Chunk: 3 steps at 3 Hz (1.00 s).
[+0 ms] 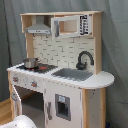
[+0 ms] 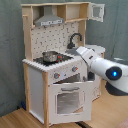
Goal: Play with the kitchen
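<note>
Centrally, we list the kitchen [image 1: 60, 75], a large toy unit in white and light wood, standing on a wooden floor [image 2: 15, 119] against a grey curtain [image 1: 115, 45] in both exterior views. Upper section: a grey range hood [image 1: 38, 30] and, beside it, a microwave cabinet [image 1: 72, 25]; in the second exterior view the cabinet door [image 2: 96, 11] stands swung open. Behind the counter we note a white tiled backsplash [image 1: 57, 50]. Counter level: a metal pot [image 1: 30, 63] on the stove, a grey sink [image 1: 72, 74] just beside the stove, and a black curved faucet [image 1: 84, 60] behind the sink. Lower front: a windowed oven door [image 2: 67, 100], which in the second exterior view hangs ajar, tilted outward from the cabinet.

Next we enter the white robot arm [image 2: 97, 62], reaching in from the second exterior view's right toward the front of the kitchen, at counter height, higher than the knob panel above the oven. Its gripper lies hidden behind the arm's own bulk, and we cannot tell whether the fingers are parted or closed. In the first exterior view a white part of the arm [image 1: 20, 122] shows at the bottom edge.
</note>
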Each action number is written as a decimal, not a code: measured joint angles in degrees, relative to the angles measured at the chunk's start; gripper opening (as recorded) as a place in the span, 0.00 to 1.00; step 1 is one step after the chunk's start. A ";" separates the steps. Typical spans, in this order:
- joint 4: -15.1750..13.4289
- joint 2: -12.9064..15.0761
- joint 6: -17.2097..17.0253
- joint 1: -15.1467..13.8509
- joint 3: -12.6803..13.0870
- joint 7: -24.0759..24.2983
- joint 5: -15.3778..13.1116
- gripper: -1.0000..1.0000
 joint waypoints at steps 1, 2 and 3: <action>-0.37 2.26 -0.01 0.03 -0.60 -5.48 1.63 1.00; -1.05 5.39 -0.39 0.35 -0.63 -11.45 4.06 1.00; -2.19 8.32 -1.92 1.10 -0.92 -16.75 6.24 1.00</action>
